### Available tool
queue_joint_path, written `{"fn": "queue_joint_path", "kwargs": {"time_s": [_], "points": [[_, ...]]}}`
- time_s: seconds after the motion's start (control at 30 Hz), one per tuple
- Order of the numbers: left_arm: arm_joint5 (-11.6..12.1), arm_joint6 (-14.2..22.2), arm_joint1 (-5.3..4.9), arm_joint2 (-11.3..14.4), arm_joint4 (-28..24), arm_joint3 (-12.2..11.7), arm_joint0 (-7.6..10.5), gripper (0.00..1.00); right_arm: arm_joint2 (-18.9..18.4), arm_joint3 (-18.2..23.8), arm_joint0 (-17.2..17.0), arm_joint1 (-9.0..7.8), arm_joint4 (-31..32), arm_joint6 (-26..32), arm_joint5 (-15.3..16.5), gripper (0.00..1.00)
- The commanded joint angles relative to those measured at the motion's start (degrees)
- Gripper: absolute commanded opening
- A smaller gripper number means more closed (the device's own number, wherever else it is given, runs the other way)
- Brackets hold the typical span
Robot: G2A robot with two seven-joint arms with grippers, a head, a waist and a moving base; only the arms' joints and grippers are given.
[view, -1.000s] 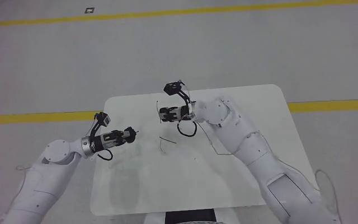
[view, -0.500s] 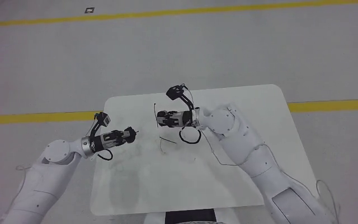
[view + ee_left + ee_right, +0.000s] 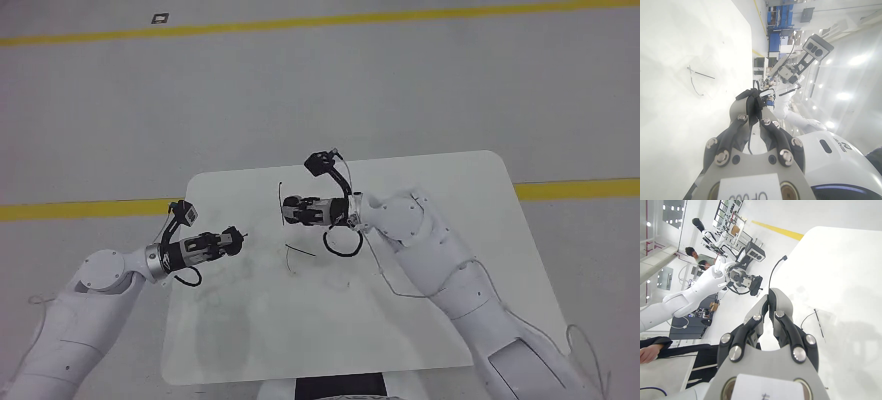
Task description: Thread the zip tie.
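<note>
My right gripper (image 3: 284, 208) (image 3: 769, 296) is shut on a black zip tie (image 3: 772, 270) above the table's far middle. The tie curves up out of the fingertips, and its square head (image 3: 784, 257) is free in the air. In the top view the tie (image 3: 279, 190) stands up from the gripper. My left gripper (image 3: 238, 238) (image 3: 753, 93) hovers over the table's left side, facing the right one and well apart from it. It is shut on a thin black strip (image 3: 750, 132) that runs back between its fingers.
A loose black tie (image 3: 297, 250) (image 3: 702, 74) (image 3: 818, 323) lies on the white table (image 3: 450, 200) between the grippers, with a pale curved strand (image 3: 693, 86) beside it. The table's rounded edges are near both arms. A person's hand and sleeve (image 3: 651, 349) are off the table.
The right wrist has turned and shifted a little, so the held tie now stands slightly further right. The left arm has not moved.
</note>
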State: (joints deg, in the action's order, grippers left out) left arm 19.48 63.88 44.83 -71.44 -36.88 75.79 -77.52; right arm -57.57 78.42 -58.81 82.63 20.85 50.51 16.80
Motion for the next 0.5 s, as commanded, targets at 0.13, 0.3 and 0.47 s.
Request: {"fn": "queue_joint_path", "kwargs": {"time_s": [0.13,0.3,0.47], "points": [[0.00,0.00,0.00,0.00,0.00,0.00,0.00,0.00,-1.32,5.40,-6.77,-1.08,0.58,-4.51,2.17,0.00],[0.00,0.00,0.00,0.00,0.00,0.00,0.00,0.00,-1.16,9.88,-11.93,-1.85,3.49,-8.10,2.68,0.00],[0.00,0.00,0.00,0.00,0.00,0.00,0.00,0.00,0.06,12.67,-14.51,-2.07,7.89,-13.33,1.40,0.00]]}}
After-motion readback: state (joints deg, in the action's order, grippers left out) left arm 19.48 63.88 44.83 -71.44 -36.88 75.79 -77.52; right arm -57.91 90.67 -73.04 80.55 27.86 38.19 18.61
